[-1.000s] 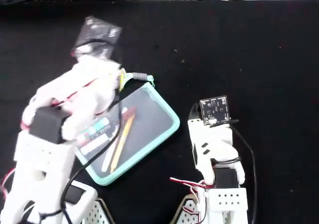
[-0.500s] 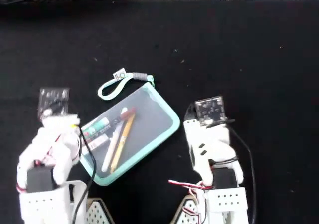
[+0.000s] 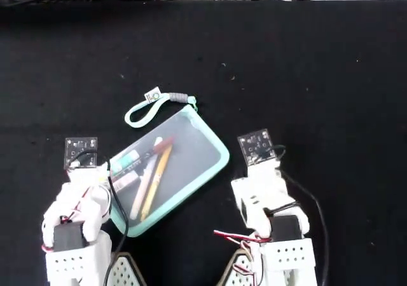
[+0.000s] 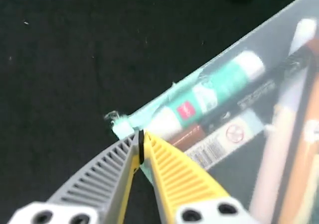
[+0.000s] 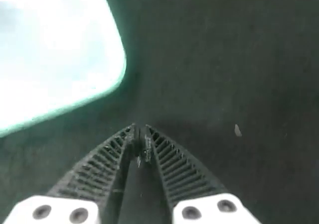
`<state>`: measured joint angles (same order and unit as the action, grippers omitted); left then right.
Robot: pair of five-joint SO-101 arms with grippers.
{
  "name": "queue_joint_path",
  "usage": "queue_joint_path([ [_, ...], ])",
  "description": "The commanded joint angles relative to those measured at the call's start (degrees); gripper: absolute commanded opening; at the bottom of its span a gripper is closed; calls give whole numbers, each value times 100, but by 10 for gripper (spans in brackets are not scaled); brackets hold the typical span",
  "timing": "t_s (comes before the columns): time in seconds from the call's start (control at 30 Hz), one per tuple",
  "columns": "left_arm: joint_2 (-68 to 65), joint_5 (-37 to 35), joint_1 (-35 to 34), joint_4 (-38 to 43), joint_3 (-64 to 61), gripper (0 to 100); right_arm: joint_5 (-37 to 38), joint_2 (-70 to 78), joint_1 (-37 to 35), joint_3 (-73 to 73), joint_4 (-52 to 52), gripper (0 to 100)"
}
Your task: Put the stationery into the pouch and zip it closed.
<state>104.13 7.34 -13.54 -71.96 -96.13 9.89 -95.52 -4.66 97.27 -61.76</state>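
Both arms sit folded back at the table's (image 3: 305, 76) near edge. The left gripper (image 4: 140, 139) has its jaws pressed together, tips at the near-left corner of the pouch (image 3: 191, 149). The right gripper (image 5: 140, 134), also clenched, points down at bare cloth just right of the pouch. The stationery (image 3: 149, 175) lies inside it.

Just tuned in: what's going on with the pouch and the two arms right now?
The clear, mint-edged pouch lies on the black table with the stationery inside it. Neither arm holds anything. The left gripper is shut, its tips at the pouch's corner, and the right gripper is shut over bare table beside the pouch. Whether the zip is fully closed is not clear.
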Motion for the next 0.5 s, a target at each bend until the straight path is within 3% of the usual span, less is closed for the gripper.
queue_joint_path([
  [0.0,18,-26,48,-97,-119,32,-26,-66,-18,-13,-308,12],
  [0.47,9,-35,75,-88,-119,30,-281,-66,255,-48,-659,12],
])
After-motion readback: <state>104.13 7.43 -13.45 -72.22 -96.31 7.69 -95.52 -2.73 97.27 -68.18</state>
